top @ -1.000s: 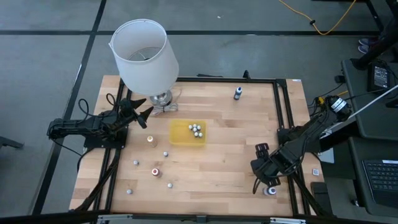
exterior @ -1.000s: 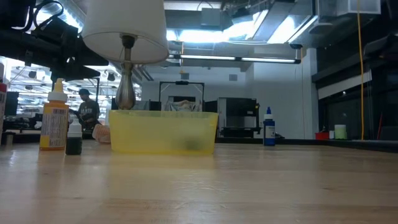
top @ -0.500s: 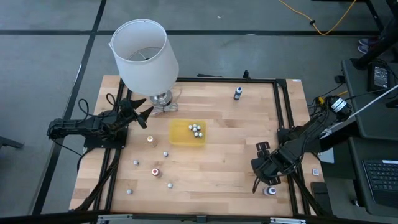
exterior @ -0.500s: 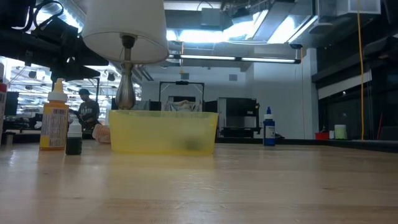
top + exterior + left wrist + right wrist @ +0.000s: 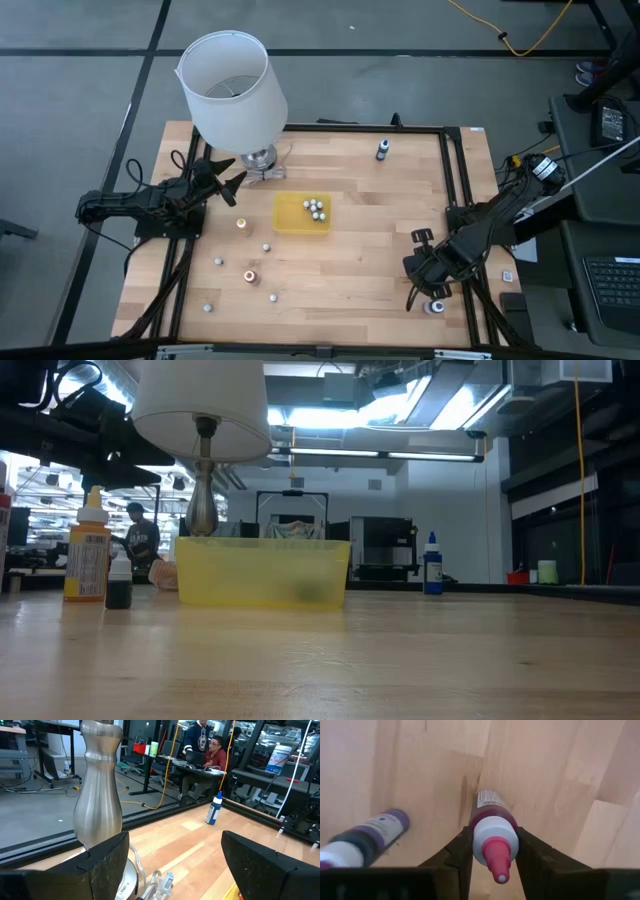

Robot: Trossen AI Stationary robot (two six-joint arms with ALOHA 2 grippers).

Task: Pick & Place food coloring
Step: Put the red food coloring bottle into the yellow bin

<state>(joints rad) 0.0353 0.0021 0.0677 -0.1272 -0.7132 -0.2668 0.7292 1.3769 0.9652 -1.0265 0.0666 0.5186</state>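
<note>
I count a cluster of white-capped bottles (image 5: 316,208) lying together in the tray (image 5: 288,226), with loose bottles (image 5: 249,275) scattered on the table to its left and front-left, one orange-topped (image 5: 241,224) and one red-topped. A blue-capped bottle (image 5: 382,149) stands upright alone near the far edge. By the near right corner, I see a red bottle (image 5: 492,835) with a pink tip clamped between the right gripper (image 5: 492,852) fingers, and a purple bottle (image 5: 365,835) standing just beside it.
</note>
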